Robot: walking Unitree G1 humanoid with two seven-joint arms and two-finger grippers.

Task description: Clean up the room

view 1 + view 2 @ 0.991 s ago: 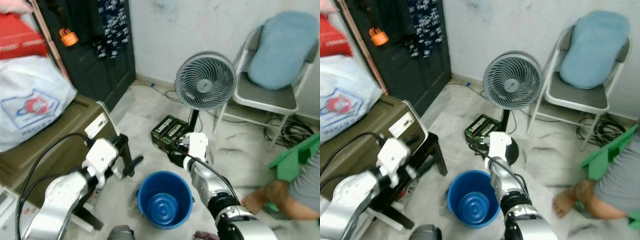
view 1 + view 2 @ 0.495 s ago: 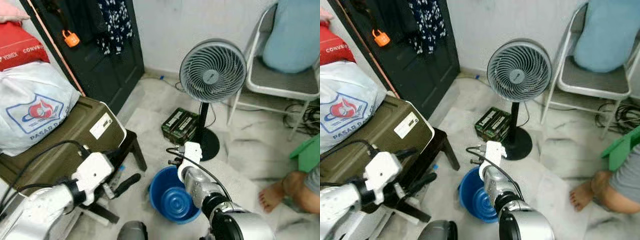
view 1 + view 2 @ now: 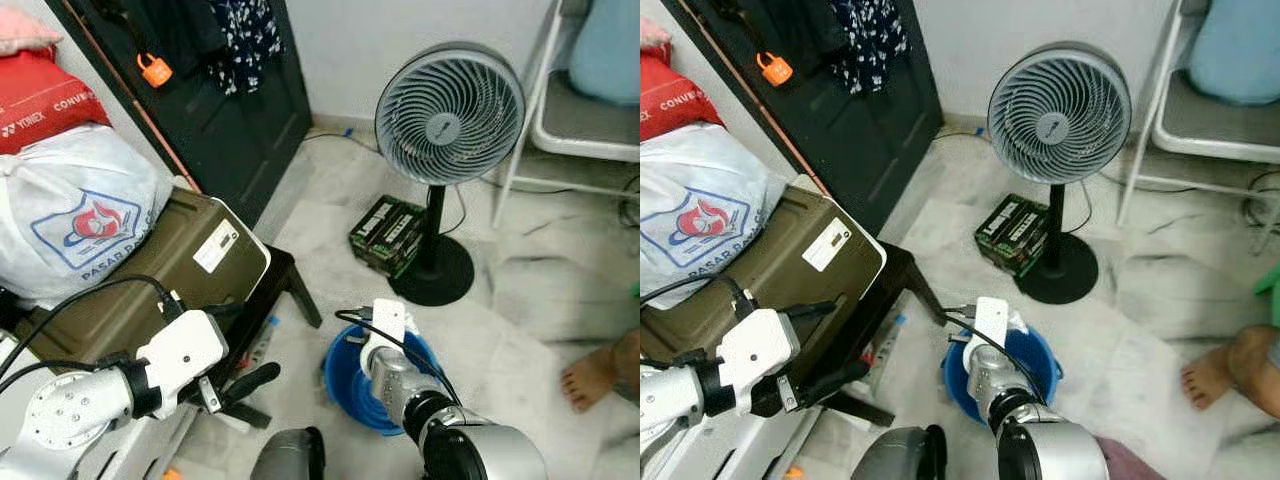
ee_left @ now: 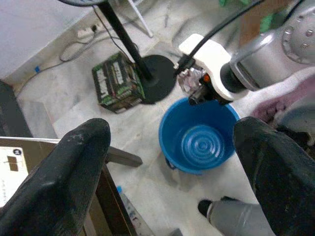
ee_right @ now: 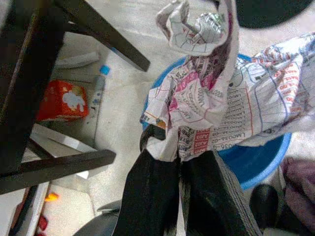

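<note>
Right gripper [image 5: 179, 169] pinched tight on crumpled newspaper [image 5: 216, 98], directly over the blue bucket [image 4: 199, 142] (beside the fan's base). Left gripper [image 4: 172, 162] spread wide, empty, above and to the bucket's left.

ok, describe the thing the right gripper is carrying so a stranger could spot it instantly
Start at the grey standing fan, then drop to the blue bucket on the floor in front of its base. Above the bucket's rim, the right gripper pinches a crumpled printed paper, white with red and pink print, the only crumpled sheet here.

Red bag [image 3: 40, 95]: "YONEX"; white bag [image 3: 80, 215]: "PASAR".
</note>
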